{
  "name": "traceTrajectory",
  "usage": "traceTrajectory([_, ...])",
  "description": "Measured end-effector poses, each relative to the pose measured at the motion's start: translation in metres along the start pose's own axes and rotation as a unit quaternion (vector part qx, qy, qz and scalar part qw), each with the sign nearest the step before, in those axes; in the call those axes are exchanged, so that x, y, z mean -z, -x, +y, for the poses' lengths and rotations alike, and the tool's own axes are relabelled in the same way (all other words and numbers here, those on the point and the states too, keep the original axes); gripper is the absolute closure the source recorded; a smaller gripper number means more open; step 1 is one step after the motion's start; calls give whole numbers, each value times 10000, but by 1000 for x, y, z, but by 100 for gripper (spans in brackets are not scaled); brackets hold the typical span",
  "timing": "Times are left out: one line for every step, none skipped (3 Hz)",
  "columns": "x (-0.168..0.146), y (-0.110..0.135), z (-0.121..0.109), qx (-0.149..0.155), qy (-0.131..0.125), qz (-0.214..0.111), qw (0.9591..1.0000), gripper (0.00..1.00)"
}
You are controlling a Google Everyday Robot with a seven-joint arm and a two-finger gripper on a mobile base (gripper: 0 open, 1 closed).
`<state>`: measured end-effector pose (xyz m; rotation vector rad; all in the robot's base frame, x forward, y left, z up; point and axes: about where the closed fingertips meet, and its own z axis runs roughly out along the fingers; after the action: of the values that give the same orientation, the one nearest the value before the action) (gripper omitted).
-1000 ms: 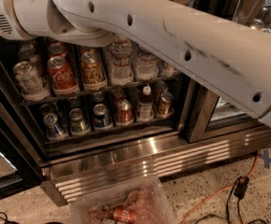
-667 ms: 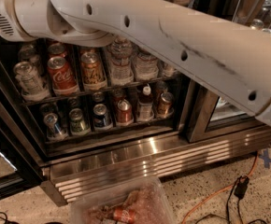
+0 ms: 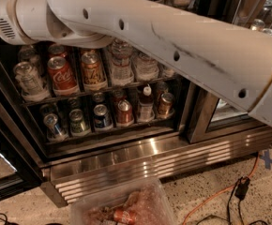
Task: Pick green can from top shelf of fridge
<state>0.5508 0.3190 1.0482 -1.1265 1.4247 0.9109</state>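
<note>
Closest to the camera, the white arm (image 3: 183,46) crosses the fridge (image 3: 140,158). The gripper is past its joint, out of view, so I cannot tell how its jaws stand. Behind, on the shelf just below the arm, a red can (image 3: 61,75) reads Coca-Cola. A greenish can shows on the lower shelf, below the arm; whether it is the green can to reach for, or the arm hides that one, I cannot tell. Better to approach slowly and level, clear of the neighbouring cans.

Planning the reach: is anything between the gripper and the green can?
Cannot tell. The gripper is out of view, and the robot's arm hides the upper part of the fridge; a greenish can shows on the lower shelf, but whether it is the one meant is not certain.
</note>
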Motion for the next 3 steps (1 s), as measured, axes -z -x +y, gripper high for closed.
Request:
traceTrajectory([-2, -2, -4, 3, -27, 16, 10000, 0])
traceTrajectory([-5, -2, -9, 19, -58, 0, 10000, 0])
traceTrajectory([-5, -1, -13, 4, -116, -68, 9999, 0])
